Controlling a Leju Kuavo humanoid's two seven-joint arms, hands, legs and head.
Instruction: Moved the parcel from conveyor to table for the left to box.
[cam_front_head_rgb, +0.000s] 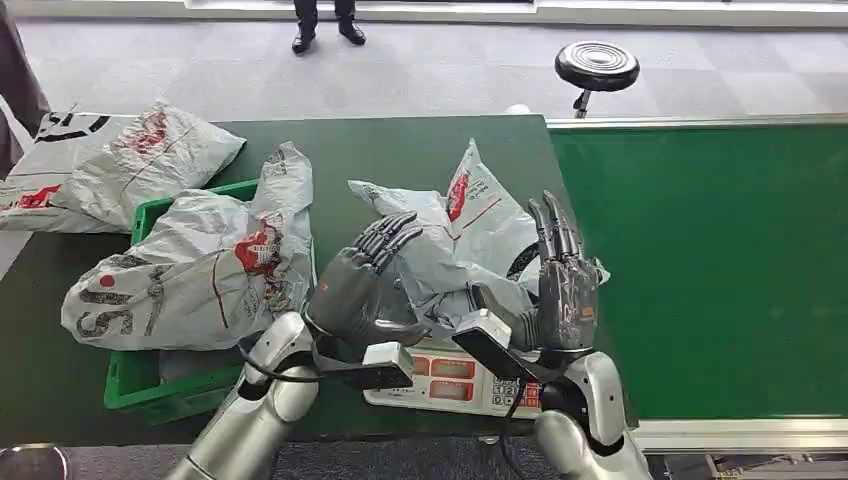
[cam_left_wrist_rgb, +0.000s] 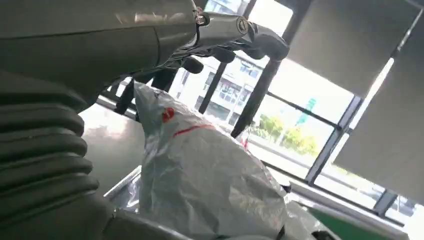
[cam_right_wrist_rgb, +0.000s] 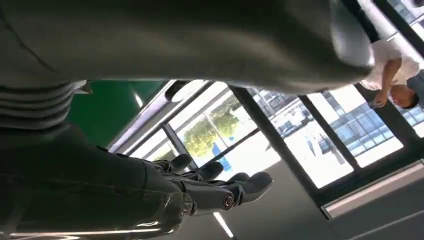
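Note:
A crumpled grey parcel with red print lies on the dark green table, partly over a white scale at the front edge. My left hand is at the parcel's left side, its fingers bent over the bag's edge. In the left wrist view those fingers hang over the parcel with a gap between them and it. My right hand stands at the parcel's right side, fingers straight up and apart, holding nothing; its fingers point toward the windows.
A green crate at the left holds several grey parcels, and more bags lie behind it. The green conveyor belt runs along the right. A black stool and a person's feet are beyond the table.

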